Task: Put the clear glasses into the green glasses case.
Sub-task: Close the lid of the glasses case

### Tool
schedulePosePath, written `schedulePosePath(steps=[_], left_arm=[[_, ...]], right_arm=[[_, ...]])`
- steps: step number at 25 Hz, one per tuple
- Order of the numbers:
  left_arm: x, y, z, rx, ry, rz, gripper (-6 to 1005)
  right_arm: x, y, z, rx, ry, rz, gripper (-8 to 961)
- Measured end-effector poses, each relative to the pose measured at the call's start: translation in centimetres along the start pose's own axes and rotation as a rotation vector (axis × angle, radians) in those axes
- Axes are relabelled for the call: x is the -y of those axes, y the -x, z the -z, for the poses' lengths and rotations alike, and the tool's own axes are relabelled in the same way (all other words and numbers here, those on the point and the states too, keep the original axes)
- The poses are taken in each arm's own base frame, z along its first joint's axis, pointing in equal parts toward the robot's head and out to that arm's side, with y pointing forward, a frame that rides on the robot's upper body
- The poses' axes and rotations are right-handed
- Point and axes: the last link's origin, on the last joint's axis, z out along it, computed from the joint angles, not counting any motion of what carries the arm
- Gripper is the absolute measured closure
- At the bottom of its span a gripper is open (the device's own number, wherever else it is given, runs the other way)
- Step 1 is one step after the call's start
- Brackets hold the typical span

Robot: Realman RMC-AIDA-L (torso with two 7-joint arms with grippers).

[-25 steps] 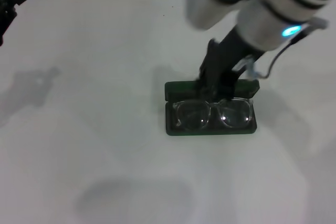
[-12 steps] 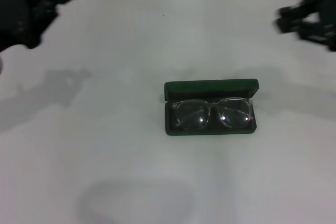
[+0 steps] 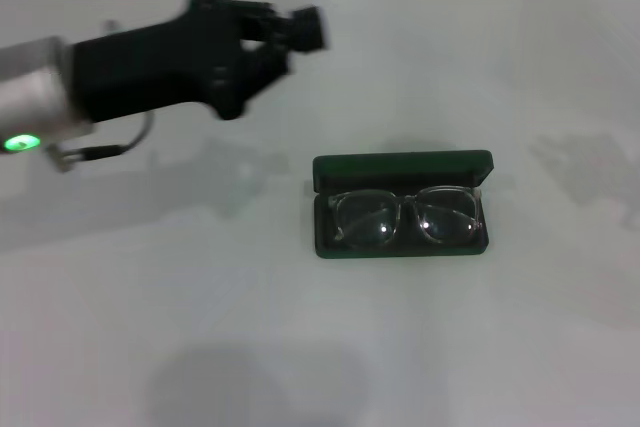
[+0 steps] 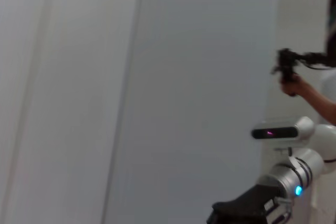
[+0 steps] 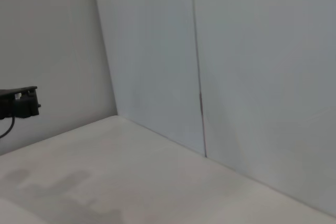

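Note:
The green glasses case (image 3: 402, 169) lies open on the white table, right of centre in the head view, its lid standing up at the back. The clear glasses (image 3: 405, 217) rest inside its lower half, lenses facing up, with nothing touching them. My left gripper (image 3: 300, 27) hangs over the table behind and to the left of the case, well apart from it, on a black wrist. My right arm is out of the head view; the left wrist view shows it far off, with the black right gripper (image 4: 233, 212) at the picture's edge.
The white table (image 3: 200, 327) stretches around the case, with the wall seam behind it. A person's hand holding a black device (image 4: 287, 72) shows in the left wrist view. The right wrist view shows wall panels and the left gripper (image 5: 20, 103) far off.
My right arm has lifted off the case and left the head view. My left arm has swung in from the far left corner towards the middle. Case and glasses have not moved.

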Motion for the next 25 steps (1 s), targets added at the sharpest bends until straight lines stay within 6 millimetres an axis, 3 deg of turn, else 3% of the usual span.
schedulePosePath(steps=[5,11,16,25], left_arm=[[0.9,1.1,-3.9,0.131,0.018,0.068,943],[1.0,3.3,-6.5,0.253,0.012,0.086,745],[1.3,4.0,-7.6,0.279,-0.007,0.088,863],[2.3,6.4,-8.8,0.386,-0.088,0.086,860]], right_arm=[[0.4,-2.1,0.1,0.017,-0.002,-0.051,830],[1.3,-3.8,1.1,0.073,-0.042,-0.102,830],[1.5,-5.2,1.3,0.087,-0.039,-0.144,830],[1.3,-6.6,0.8,0.096,-0.021,-0.178,829]])
